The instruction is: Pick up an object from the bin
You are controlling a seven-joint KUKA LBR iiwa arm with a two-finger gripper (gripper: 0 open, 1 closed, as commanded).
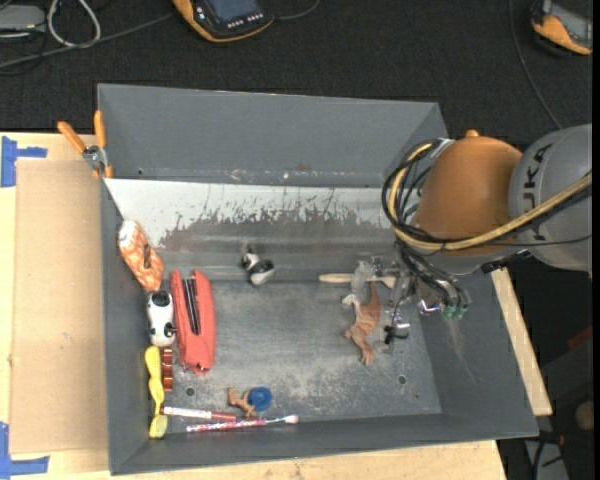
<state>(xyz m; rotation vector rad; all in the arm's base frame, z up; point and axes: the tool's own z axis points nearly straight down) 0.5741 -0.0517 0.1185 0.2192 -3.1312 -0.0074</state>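
Note:
My gripper is low over the right part of the bin floor, under the arm's orange cover. A brown-orange toy animal lies right beneath it and to its left, its lower end sticking out toward the front. A pale wooden stick lies flat just left of the gripper. Further left, a small black-and-white object rests near the back wall.
Along the left wall lie an orange-and-white wrapped thing, a red case, a black-and-white figure and a yellow piece. Near the front edge lie pens and a blue cap.

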